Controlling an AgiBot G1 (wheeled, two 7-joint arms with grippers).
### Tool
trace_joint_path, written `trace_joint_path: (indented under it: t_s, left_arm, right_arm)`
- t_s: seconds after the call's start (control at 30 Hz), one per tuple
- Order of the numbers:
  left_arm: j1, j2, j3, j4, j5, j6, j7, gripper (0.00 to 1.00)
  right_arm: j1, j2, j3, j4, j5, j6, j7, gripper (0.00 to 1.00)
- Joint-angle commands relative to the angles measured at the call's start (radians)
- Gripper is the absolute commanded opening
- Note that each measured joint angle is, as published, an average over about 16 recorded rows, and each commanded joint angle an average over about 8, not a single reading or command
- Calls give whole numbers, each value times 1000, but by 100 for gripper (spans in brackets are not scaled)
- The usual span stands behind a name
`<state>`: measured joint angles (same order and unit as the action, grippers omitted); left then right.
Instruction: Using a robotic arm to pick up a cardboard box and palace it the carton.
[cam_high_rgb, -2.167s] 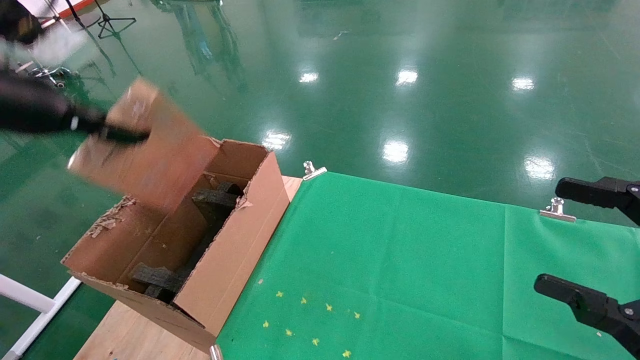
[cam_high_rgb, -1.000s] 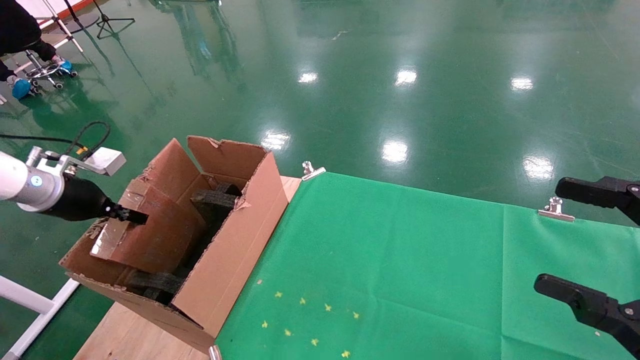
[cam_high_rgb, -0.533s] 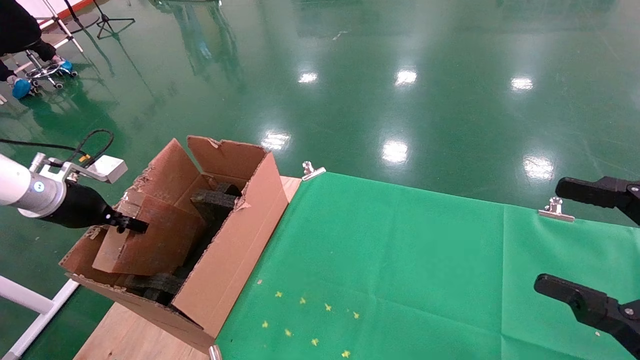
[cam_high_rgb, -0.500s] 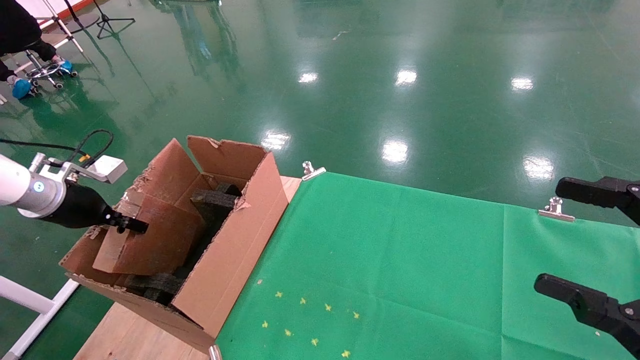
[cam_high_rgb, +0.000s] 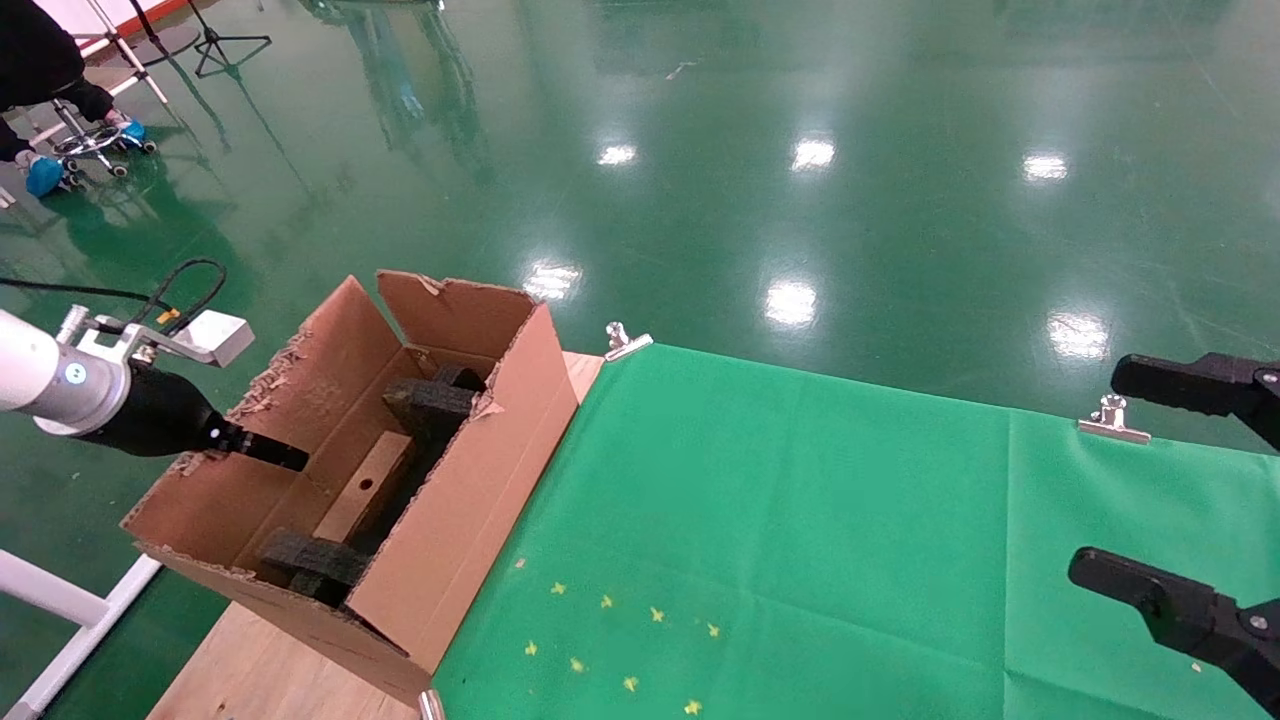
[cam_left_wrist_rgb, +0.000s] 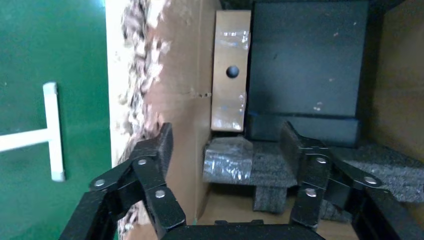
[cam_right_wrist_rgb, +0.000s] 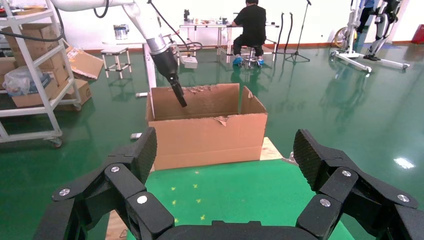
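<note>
The cardboard box (cam_high_rgb: 365, 487), narrow and brown with a round hole, stands on edge in the carton (cam_high_rgb: 470, 470) beside black foam blocks (cam_high_rgb: 430, 400). The white robotic arm (cam_high_rgb: 35, 380) ends in my left gripper (cam_high_rgb: 275, 455), which hangs open and empty over the carton's torn left wall. In the left wrist view the box (cam_left_wrist_rgb: 231, 70) sits below the gripper (cam_left_wrist_rgb: 227, 140), apart from its fingers, against the carton's wall (cam_left_wrist_rgb: 182, 100). My right gripper (cam_high_rgb: 1150, 480) is parked open at the far right over the green cloth.
A green cloth (cam_high_rgb: 800, 520) covers the table, held by metal clips (cam_high_rgb: 625, 342) at its far edge. Bare wood (cam_high_rgb: 250, 670) shows under the carton. A white frame bar (cam_high_rgb: 60, 600) runs low on the left. A seated person (cam_high_rgb: 40, 60) is far back left.
The left gripper has let go of the box. It was tilted against the gripper inside the carton; now it stands on edge in the carton. The right arm has not moved.
</note>
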<state>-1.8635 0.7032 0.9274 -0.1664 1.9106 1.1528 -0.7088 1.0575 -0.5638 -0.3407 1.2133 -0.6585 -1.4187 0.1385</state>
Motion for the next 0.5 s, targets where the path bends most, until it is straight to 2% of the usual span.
trace_joint_path:
  t_s: [0.03,0.3,0.5]
  left_arm:
    - [-4,2,2,-4,4,-11,0,100]
    - [-97,-73,-74,-122,-114,88,61,100]
    - [-126,-105,-84,-206,-136,137,80,100]
  right_arm:
    - [0,0,0,0,0,0,0,100]
    - [0,0,0,0,0,0,0,100]
    - [0,0,0,0,0,0,0,100]
